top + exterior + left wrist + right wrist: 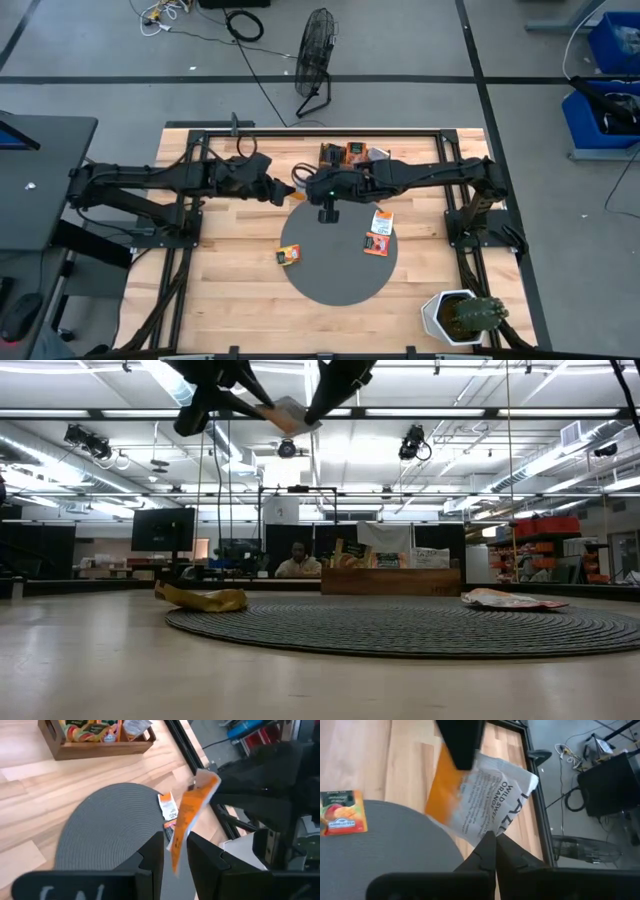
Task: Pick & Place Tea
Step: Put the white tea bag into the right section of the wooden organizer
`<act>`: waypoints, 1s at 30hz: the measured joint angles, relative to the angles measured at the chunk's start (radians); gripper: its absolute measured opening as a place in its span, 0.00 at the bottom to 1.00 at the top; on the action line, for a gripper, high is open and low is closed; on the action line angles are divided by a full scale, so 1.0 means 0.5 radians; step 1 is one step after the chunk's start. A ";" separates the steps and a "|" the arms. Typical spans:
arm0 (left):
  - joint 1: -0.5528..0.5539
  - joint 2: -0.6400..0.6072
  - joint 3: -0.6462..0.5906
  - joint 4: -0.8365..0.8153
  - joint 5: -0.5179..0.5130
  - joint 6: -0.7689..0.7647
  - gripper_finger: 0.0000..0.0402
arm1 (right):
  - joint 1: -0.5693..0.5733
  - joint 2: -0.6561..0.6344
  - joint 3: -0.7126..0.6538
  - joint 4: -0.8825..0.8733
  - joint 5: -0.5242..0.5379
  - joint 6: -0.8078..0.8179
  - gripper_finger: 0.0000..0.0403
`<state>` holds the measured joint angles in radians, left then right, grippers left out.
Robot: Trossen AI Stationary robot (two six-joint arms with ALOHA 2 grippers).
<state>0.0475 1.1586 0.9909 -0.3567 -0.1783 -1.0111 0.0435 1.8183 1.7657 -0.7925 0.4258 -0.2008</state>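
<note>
Orange-white tea sachet (480, 795) pinched by both end effectors, left (175, 847), right (490, 840), above mat (335, 270).

This is a big lab or workshop for robots. The wooden table (240, 290) has a black metal frame (320, 131) around it. It stands on a grey floor (420, 40) marked with dark lines. Loose cables (245, 25) and a floor fan (315, 60) lie on that floor, and blue bins (610, 45) sit at one side. Across the room there are long ceiling lights (180, 385), screens (163, 528), shelves (545, 545) and a person (297, 563) sitting at a desk.
</note>
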 joint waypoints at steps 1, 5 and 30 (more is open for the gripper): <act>0.001 -0.007 0.000 -0.008 0.000 0.000 0.22 | 0.004 0.000 0.000 0.000 0.000 0.000 0.00; 0.001 -0.018 0.001 -0.030 -0.002 0.002 0.22 | 0.013 0.001 0.000 0.013 0.003 0.013 0.00; -0.024 -0.006 0.000 -0.018 -0.038 0.725 0.03 | 0.025 -0.003 0.023 0.037 -0.211 0.524 0.04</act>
<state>0.0356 1.1556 0.9909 -0.3657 -0.1973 -0.6484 0.0561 1.8170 1.7772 -0.7741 0.3202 0.0612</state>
